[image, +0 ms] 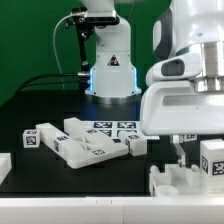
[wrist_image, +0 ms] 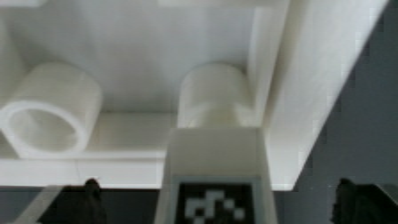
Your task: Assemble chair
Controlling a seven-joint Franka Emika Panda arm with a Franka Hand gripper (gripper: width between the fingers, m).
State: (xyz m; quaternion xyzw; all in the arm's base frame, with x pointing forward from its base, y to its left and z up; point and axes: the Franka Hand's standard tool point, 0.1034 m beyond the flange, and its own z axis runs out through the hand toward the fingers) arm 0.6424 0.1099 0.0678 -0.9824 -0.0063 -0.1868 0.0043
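Tagged block between spread gripper fingers; pegged panel beyond

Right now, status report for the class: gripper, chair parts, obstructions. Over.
Gripper open, astride tagged chair part, not gripping. Other chair parts loose on table. No obstruction visible.

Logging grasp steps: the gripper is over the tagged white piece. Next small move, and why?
Probably close the fingers on the tagged piece. In the wrist view it lies between the dark fingertips of the gripper, with gaps on both sides, so it looks not yet gripped.
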